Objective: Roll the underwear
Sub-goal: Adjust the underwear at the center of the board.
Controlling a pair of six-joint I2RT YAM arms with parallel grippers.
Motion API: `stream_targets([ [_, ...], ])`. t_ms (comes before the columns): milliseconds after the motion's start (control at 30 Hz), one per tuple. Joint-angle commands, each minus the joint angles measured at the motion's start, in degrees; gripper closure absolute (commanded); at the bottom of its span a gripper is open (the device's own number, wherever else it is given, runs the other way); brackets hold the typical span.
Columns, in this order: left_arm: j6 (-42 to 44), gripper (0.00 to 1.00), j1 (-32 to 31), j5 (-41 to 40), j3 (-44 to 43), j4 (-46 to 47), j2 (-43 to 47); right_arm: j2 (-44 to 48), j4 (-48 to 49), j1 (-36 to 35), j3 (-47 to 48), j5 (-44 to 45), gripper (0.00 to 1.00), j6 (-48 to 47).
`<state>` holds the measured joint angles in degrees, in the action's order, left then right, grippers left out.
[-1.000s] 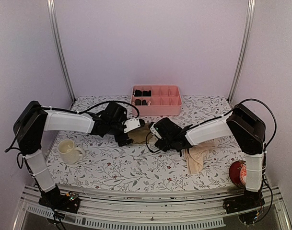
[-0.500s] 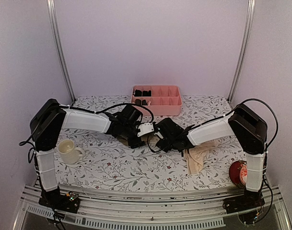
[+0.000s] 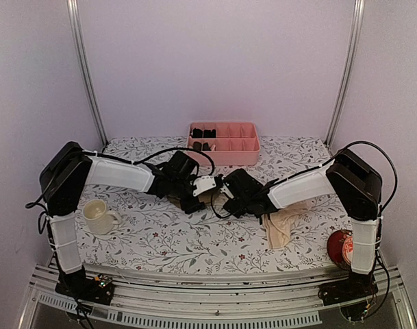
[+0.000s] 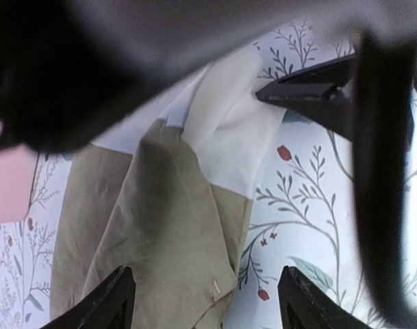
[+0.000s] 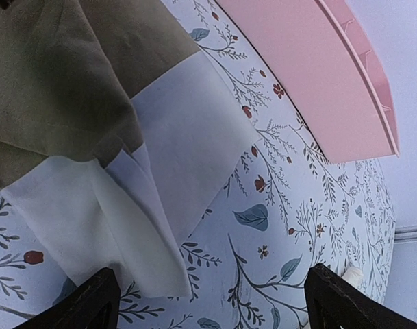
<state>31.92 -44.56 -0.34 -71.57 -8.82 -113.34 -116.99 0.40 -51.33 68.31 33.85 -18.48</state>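
Both arms meet at the middle of the floral surface, just in front of the pink compartment tray. The olive-brown underwear lies spread there, its cream-white part toward the right arm. My left fingers are spread wide. One tip is over the olive cloth and the other over bare surface, but I cannot tell whether either touches. My right fingers are wide apart too, holding nothing, with the cream-white corner lying between them. The peach-beige underwear lies crumpled by the right forearm. A cream mug stands at the left, and a red object sits at the near right corner.
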Motion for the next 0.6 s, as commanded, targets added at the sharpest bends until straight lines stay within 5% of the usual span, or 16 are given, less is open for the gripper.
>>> stream_targets([
  [0,-4.1,0.26,4.0,4.5,4.4,2.7,4.1,-0.4,-4.0,0.1,-1.9,-1.8,0.04,-0.1],
  [567,-8.2,0.3,5.2,11.3,-0.9,-2.1,-2.3,-0.6,-4.0,0.5,-2.1,-1.9,0.04,0.2],
])
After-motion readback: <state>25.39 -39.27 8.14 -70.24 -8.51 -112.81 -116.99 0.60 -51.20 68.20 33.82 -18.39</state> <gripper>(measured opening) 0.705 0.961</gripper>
